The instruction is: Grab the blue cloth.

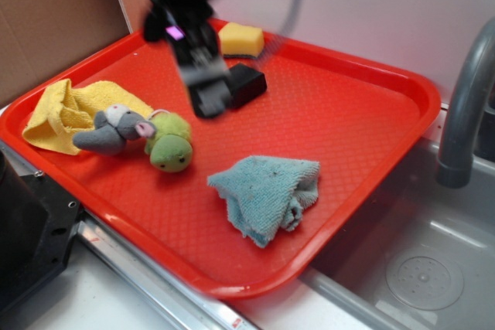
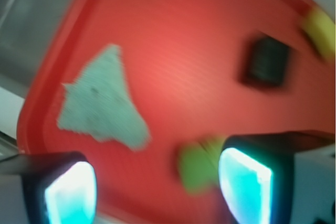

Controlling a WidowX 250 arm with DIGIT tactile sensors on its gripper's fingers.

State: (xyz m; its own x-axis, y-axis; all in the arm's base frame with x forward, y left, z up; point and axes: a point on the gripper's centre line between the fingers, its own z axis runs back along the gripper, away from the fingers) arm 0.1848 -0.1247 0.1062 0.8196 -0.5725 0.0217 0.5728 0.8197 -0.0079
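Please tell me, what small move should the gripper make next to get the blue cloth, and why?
Probably it should move across the red tray toward the blue cloth and stop above it. The gripper hangs open over the far part of the tray, near the black block, and holds nothing. The cloth lies apart from it, crumpled, with no other thing on top.

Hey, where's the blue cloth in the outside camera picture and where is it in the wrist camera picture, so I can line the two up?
Exterior: the blue cloth lies crumpled at the lower middle, on the red tray near its front edge.
Wrist: it is the pale triangle at left centre, blurred, near the tray's rim.
Shared landmark: the small black block, upper middle in the exterior view, upper right in the wrist view.
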